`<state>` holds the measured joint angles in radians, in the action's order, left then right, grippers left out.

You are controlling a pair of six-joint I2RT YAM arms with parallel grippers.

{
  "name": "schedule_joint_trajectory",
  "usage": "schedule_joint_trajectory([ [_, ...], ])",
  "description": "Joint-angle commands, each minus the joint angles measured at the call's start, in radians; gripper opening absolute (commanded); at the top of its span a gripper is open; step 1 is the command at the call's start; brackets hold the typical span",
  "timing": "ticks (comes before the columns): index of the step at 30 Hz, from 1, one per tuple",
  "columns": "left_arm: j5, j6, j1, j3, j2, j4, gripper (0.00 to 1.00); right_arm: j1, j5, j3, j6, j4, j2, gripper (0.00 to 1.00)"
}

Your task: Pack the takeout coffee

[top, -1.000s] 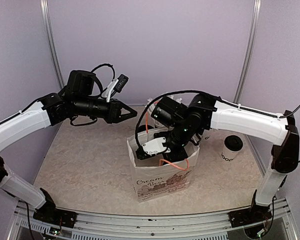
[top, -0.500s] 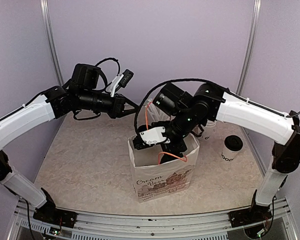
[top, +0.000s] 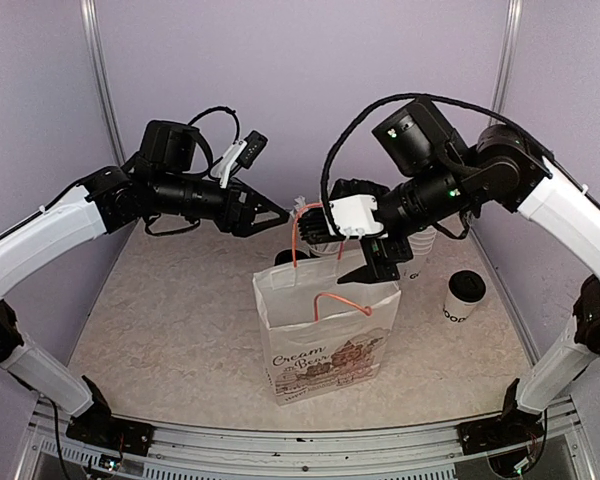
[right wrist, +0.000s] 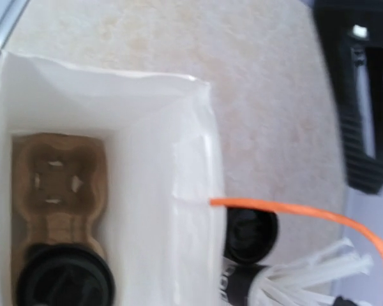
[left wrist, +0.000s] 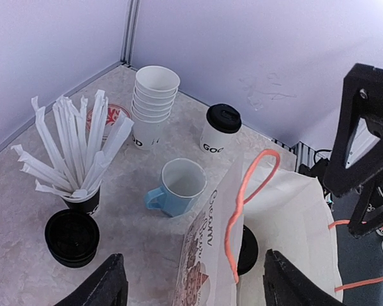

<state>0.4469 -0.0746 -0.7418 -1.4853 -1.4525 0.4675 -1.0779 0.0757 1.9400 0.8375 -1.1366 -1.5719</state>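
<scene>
One takeout coffee, black lid up, sits in a brown cardboard carrier at the bottom of the white paper bag; its lid also shows past the bag wall. A second takeout coffee stands on the table right of the bag, beyond its far side in the left wrist view. My left gripper hovers open at the bag's back left, next to an orange handle, nothing between its fingers. My right gripper hangs open above the bag's right side.
Behind the bag stand a stack of plain white cups, a light-blue mug, a black cup full of white straws and a pile of black lids. Purple walls close in the back and sides.
My right gripper has risen out of the bag. The left gripper has opened its jaws.
</scene>
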Motion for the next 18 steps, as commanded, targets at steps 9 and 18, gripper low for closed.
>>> schedule_joint_trajectory([
  [9, 0.111, 0.040, -0.053, -0.090, -0.136, -0.042, 0.44, 0.229, -0.040, 0.019, 0.005, 0.097, 0.110, 0.92],
  [18, 0.055, 0.072, -0.231, -0.030, -0.054, -0.072, 0.00, 0.656, 0.188, -0.187, -0.134, 0.204, 0.173, 1.00],
])
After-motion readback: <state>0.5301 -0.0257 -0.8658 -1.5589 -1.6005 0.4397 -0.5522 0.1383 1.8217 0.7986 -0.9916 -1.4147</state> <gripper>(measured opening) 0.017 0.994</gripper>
